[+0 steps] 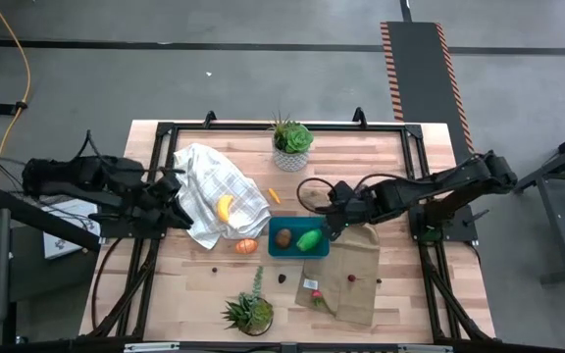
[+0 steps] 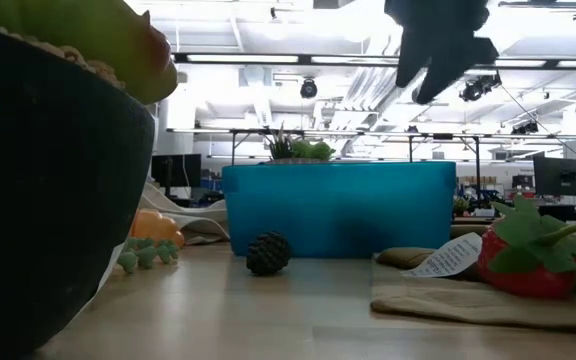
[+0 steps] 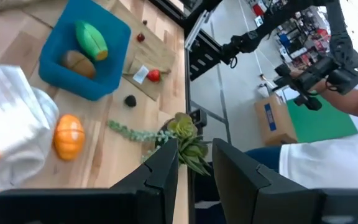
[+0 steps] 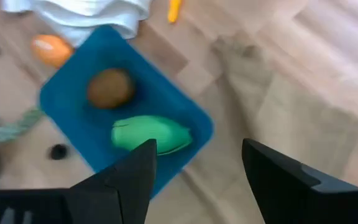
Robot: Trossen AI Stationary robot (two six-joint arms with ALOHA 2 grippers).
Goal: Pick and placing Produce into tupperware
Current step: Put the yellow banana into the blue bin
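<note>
Fruit sits in your blue tub (image 1: 287, 249), a brown piece (image 1: 283, 236) and a green piece (image 1: 309, 239), under your right claw (image 4: 194, 171), partly open and empty.

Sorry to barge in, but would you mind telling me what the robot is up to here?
It is sorting toy produce into the teal tupperware. A brown round piece and a green piece already lie inside. The right gripper hovers open just above the container, holding nothing. The banana sits on the white cloth, an orange piece beside it. The left gripper waits at the table's left edge.
</note>
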